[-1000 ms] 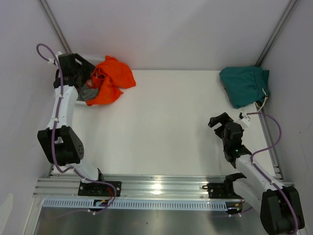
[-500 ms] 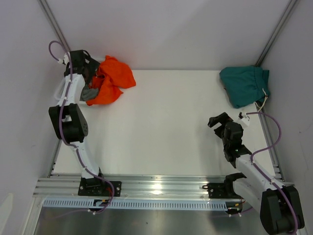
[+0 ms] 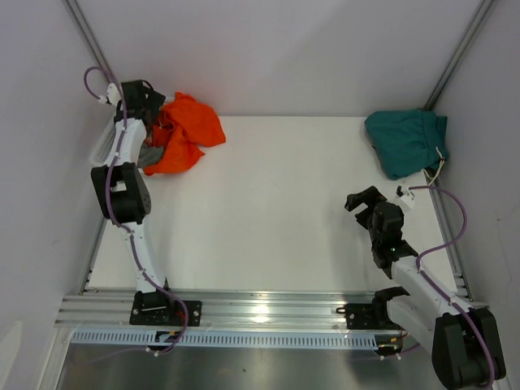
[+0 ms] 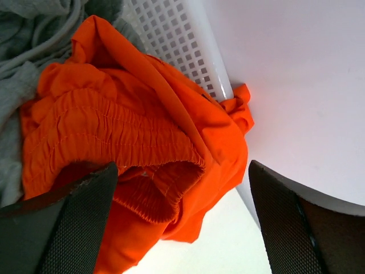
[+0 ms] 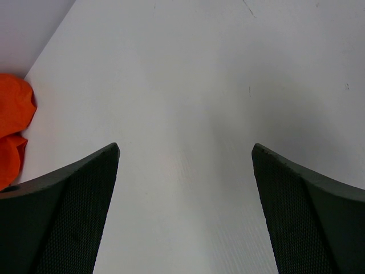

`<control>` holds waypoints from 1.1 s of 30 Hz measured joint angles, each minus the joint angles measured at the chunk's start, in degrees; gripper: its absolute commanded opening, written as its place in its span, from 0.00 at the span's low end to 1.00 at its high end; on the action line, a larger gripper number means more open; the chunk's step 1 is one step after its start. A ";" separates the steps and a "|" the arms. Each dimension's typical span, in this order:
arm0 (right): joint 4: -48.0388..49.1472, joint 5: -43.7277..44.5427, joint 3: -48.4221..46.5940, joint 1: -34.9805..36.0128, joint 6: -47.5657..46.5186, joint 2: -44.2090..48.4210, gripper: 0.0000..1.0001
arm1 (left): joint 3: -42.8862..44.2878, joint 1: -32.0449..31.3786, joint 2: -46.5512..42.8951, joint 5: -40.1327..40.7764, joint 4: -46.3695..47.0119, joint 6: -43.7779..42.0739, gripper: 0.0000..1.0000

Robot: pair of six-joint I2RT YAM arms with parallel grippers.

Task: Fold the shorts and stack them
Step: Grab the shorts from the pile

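**Left arm drawn up over the far-left corner; right arm unmoved**

Since a second ago the left arm's elbow has swung up and in toward the far-left corner, and its jaws have spread wider. Nothing else on the table has shifted.

Near right: right gripper hangs over bare table. Jaws at full spread, nothing between the fingers, no contact seen. Its wrist view shows only white surface, with a sliver of orange at the far-left edge.

Far left: left gripper is poised above the orange shorts. Jaws wide, both pads clear of the cloth; it holds nothing. From the wrist, the elastic waistband sits just beyond the fingertips.

Orange shorts: crumpled, lying partly over the wall of a white perforated basket and spilling onto the table beside it. A grey cloth lies touching them on the left, in the basket.

Far right: teal shorts, bunched in the corner, well apart from both grippers, with a white drawstring trailing off the near edge.
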State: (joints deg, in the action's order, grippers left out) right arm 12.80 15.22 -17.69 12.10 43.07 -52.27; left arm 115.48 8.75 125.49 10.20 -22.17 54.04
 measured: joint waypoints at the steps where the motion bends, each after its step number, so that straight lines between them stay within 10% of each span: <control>1: 0.15 -0.07 0.00 0.00 0.00 -0.04 1.00 | 0.74 0.00 0.79 0.20 0.46 0.28 0.95; 16: 2.34 -1.05 0.00 -0.33 -0.02 -2.38 1.00 | -4.87 0.79 3.48 3.65 3.50 9.73 0.69; 23: 2.58 -1.73 0.00 -0.35 -0.02 -3.45 1.00 | -9.64 2.45 2.60 3.65 7.96 11.17 0.00; 33: 3.10 -3.06 0.00 -0.48 -0.02 -3.98 0.99 | -9.09 4.42 -0.70 1.42 8.72 6.23 0.00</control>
State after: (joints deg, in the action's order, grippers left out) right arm 15.90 12.16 -17.69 11.62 43.05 -56.25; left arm 106.39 13.17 124.79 11.62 -13.45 60.27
